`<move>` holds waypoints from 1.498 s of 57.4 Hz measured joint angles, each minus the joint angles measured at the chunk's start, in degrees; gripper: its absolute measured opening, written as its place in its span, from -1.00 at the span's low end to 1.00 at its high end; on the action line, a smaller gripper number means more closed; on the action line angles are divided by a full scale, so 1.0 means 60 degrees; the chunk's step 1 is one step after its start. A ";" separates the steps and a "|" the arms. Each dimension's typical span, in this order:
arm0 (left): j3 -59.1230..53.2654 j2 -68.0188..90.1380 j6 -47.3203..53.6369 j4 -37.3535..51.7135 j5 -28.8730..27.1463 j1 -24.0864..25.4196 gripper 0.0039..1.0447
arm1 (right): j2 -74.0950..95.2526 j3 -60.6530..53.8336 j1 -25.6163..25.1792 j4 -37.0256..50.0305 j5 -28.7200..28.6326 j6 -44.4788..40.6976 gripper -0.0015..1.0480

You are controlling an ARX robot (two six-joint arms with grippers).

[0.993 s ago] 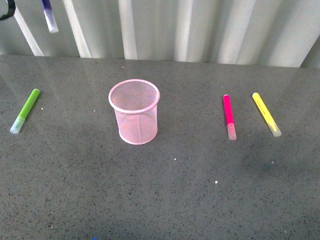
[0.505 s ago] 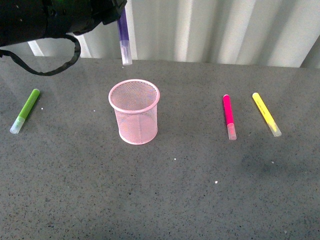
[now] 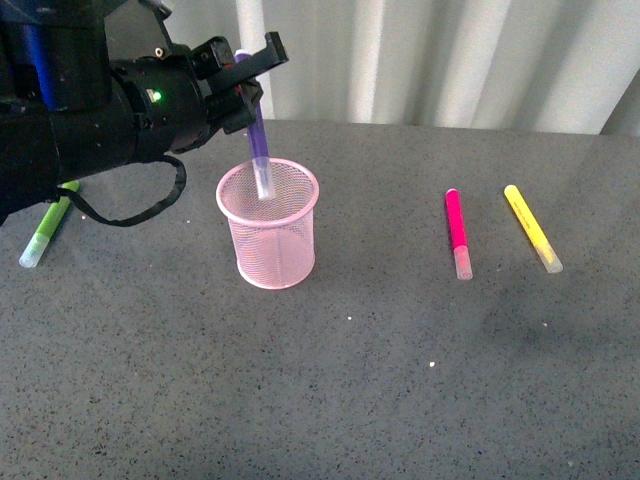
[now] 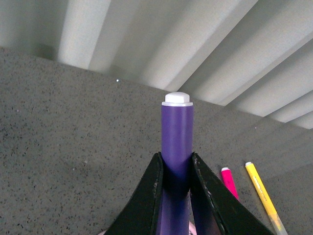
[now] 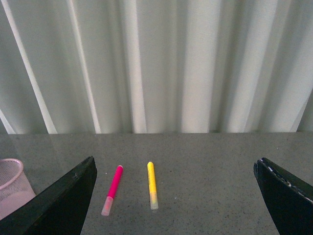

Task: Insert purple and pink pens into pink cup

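**Purple pen in the mouth of the pink cup, pink pen flat on the surface**

The pink cup (image 3: 275, 255) stands upright on the grey surface (image 3: 350, 400). It is pale-pink wire mesh with a solid rim, and one can see through its sides. The purple pen (image 3: 258, 140) leans into its mouth, pale cap downward, the cap just below the rim. Whether it touches the mesh I cannot tell. The left pincer (image 3: 248, 85) pinches the pen's upper barrel. Right of the cup and well apart, the pink pen (image 3: 457, 225), magenta with a pale cap, lies beside a yellow marker (image 3: 530, 225). The left arm's cable crosses a green marker (image 3: 42, 240) just below its far end. The right pincer (image 5: 175, 164) is spread wide and empty, its fingers cut off by the picture edges.
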 joint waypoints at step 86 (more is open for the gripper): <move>-0.5537 -0.5213 0.4291 0.2470 -0.2310 0.1188 -0.69 | 0.0000 0.0000 0.0000 0.0000 0.0004 0.0000 0.87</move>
